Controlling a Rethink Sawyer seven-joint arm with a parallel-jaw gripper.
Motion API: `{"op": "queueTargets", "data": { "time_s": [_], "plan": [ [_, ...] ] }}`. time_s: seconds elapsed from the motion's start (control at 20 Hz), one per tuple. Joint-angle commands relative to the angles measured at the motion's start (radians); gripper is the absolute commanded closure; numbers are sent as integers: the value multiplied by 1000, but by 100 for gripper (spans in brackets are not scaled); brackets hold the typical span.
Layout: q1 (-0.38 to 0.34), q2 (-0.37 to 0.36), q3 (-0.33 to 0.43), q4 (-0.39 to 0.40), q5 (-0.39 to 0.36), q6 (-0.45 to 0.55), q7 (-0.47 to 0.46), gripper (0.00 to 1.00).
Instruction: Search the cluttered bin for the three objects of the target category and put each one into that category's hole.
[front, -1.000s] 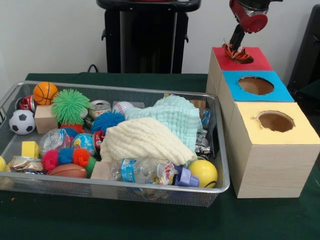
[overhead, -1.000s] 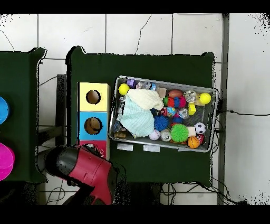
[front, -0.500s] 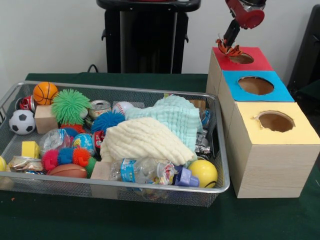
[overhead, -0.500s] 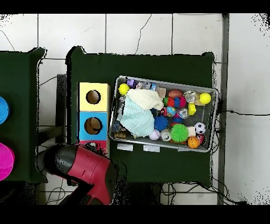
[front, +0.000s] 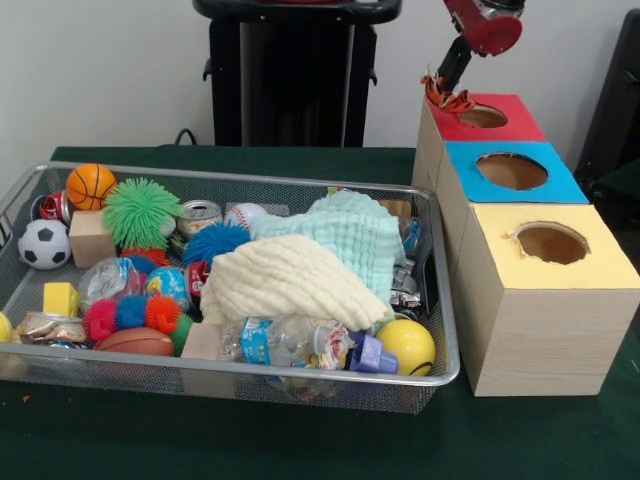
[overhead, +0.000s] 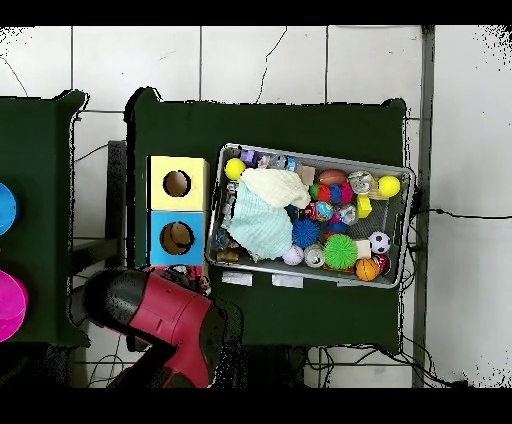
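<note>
Front view: bright, even room light. Soft light, no hard shadows. Small dark shadow under wire bin (front: 440, 375) on green table (front: 300, 445). Holes in boxes (front: 540, 300) look dark inside. Plastic bottle (front: 290, 340) and cans shine a little. White wall (front: 100, 70) plain, no glare. Overhead view: white floor tiles (overhead: 260, 70) very bright, table dark. Small things in bin hard to make out.

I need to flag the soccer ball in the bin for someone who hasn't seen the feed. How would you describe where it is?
In the front view, find the wire mesh bin on the green table and go to its left end. The soccer ball rests there against the wall, beside a wooden block and below the orange basketball. It is the only ball that is white with black patches.
</note>
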Motion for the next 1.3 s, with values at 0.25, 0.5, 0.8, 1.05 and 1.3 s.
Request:
{"op": "queueTargets", "data": {
  "time_s": [0.25, 0.5, 0.8, 1.05, 1.3],
  "plan": [
    [-13, 9, 45, -34, -30, 110, 228, 0],
    [-17, 5, 56, -21, -15, 98, 234, 0],
    [0, 14, 61, -37, 18, 133, 313, 0],
    [8, 18, 85, -73, 46, 166, 359, 0],
    [-11, 25, 79, -58, 29, 120, 307, 0]
  ]
}}
